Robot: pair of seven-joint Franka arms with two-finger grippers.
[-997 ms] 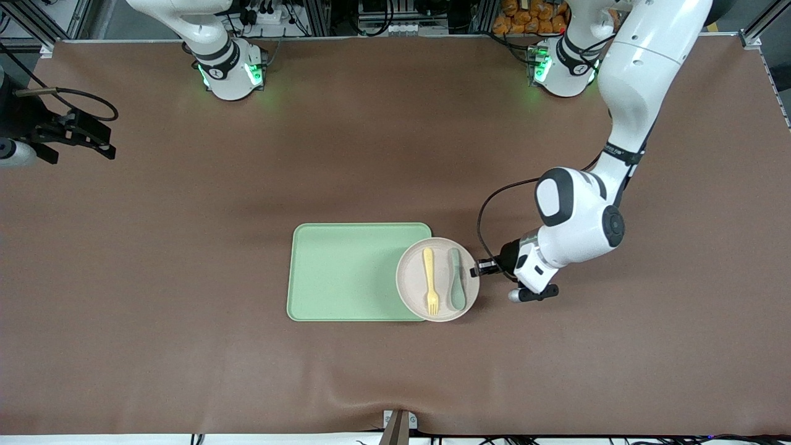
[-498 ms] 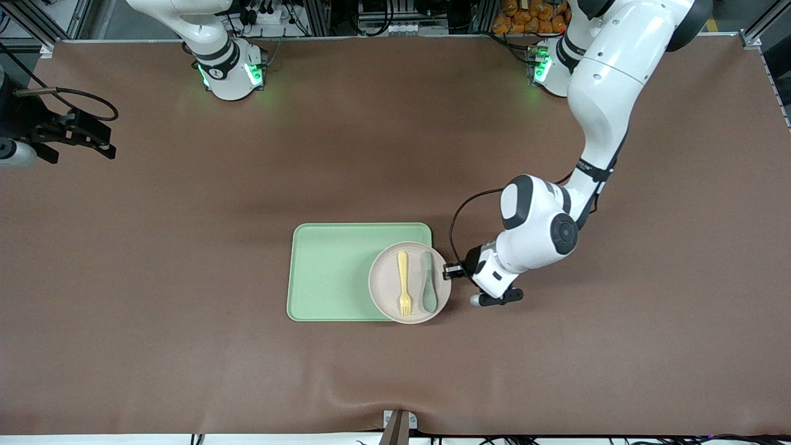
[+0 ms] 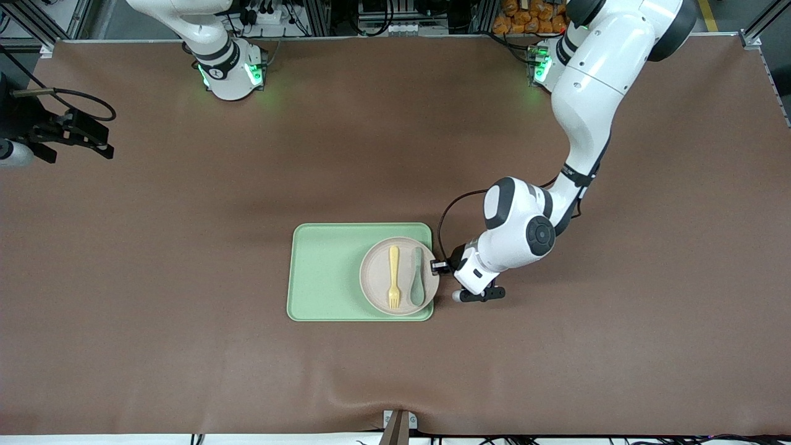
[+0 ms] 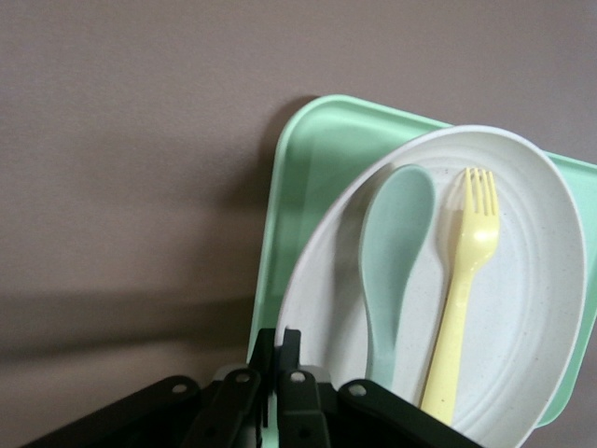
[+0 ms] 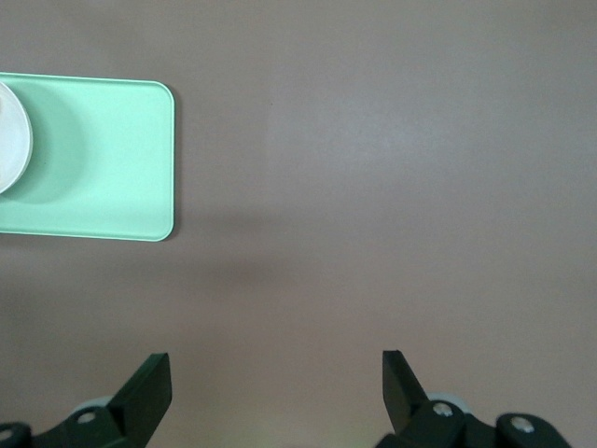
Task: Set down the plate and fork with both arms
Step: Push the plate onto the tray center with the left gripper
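Plate (image 3: 398, 276), small, round and off-white, over the end of the light-green tray (image 3: 327, 272) toward the left arm's end of the table, its rim reaching that tray edge; whether it rests on the tray or hangs just above it cannot be told; left gripper (image 3: 440, 267) clamped on the plate's rim at the side toward the left arm's end of the table, the fingers pinched together on the edge in the left wrist view (image 4: 284, 378); fork (image 3: 393, 276), pale yellow, lying on the plate with tines toward the front camera; grey-green spoon (image 3: 418, 276) beside it on the plate, between the fork and the left gripper; right gripper (image 5: 275, 387) waiting with fingers spread wide apart and nothing between them, above bare brown table (image 3: 154, 247) toward the right arm's end, the tray well apart from it. Step in hand, as judged: setting the loaded plate onto the tray. Risks: a grip on one rim only lets the plate tilt, so fork and spoon may slide or roll off; a release with the plate overhanging the tray edge may leave it tipped on the raised border; a withdrawing finger may drag the plate; the spoon lies close beside the fork and may hinder a later pick by the right gripper.
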